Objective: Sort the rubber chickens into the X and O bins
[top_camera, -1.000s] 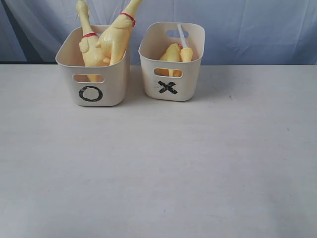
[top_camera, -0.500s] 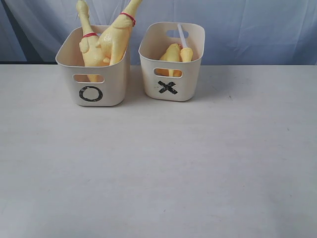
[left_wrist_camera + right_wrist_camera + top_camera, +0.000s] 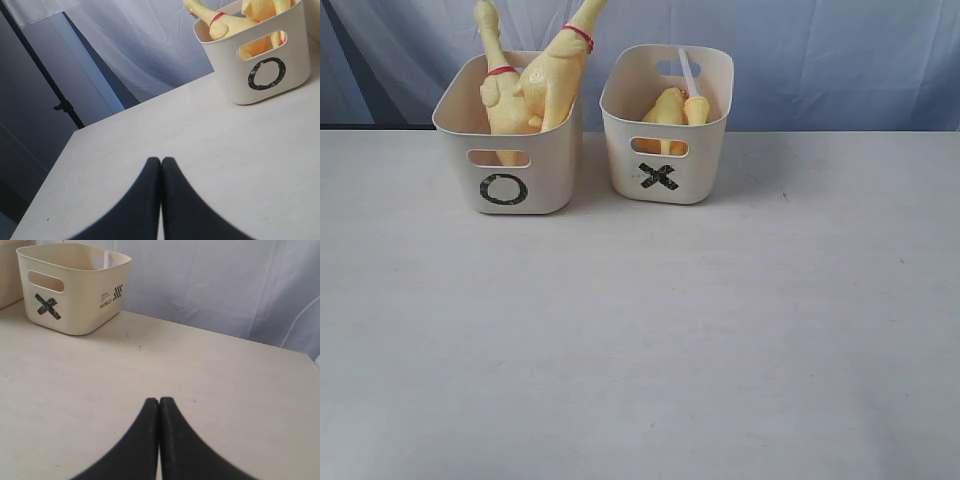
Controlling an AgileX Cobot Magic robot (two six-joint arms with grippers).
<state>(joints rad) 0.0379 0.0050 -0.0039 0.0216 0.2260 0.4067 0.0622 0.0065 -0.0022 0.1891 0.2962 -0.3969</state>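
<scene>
— Well, closest in: how do the claws stand?
— The left gripper point(image 3: 161, 162) is clenched, fingers pressed flat together on nothing, over the table point(image 3: 150, 130). The right gripper point(image 3: 159, 402) is the same.
— And beyond them?
— The O bin point(image 3: 545, 175) and the X bin point(image 3: 700, 170) stand side by side near the table's far edge, not touching. Two rubber chickens point(image 3: 550, 80) jut upright out of the O bin; another chicken point(image 3: 668, 105) sits lower inside the X bin. A pale blue cloth point(image 3: 820, 60) hangs behind.
</scene>
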